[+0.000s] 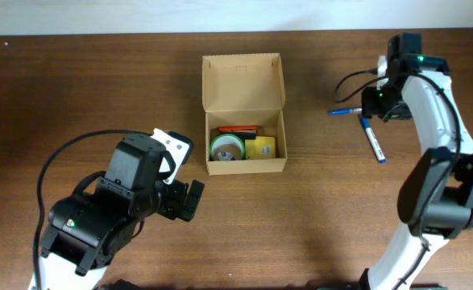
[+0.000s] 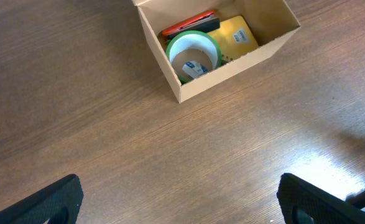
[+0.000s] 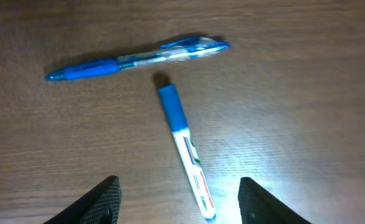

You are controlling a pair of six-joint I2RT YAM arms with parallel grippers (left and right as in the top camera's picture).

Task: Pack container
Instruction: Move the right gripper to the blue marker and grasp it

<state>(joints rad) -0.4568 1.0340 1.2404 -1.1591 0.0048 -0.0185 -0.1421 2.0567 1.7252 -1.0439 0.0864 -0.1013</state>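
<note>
The brown cardboard box (image 1: 244, 165) stands mid-table with its lid flap (image 1: 242, 80) open at the back. It holds a green tape roll (image 1: 228, 147), a red item (image 1: 238, 129) and a yellow item (image 1: 262, 147). The left wrist view shows the box (image 2: 232, 62), the tape roll (image 2: 193, 55), the red item (image 2: 188, 25) and the yellow item (image 2: 238, 34). My left gripper (image 1: 186, 197) (image 2: 179, 199) is open and empty over bare table, front left of the box. My right gripper (image 1: 375, 101) (image 3: 179, 202) is open above a white marker with a blue cap (image 3: 185, 146) (image 1: 372, 139). A blue pen (image 3: 138, 59) (image 1: 345, 110) lies just beyond it.
The brown wooden table (image 1: 75, 97) ends at a pale edge along the back. The right arm (image 1: 437, 121) reaches in from the front right. Both pens lie well right of the box.
</note>
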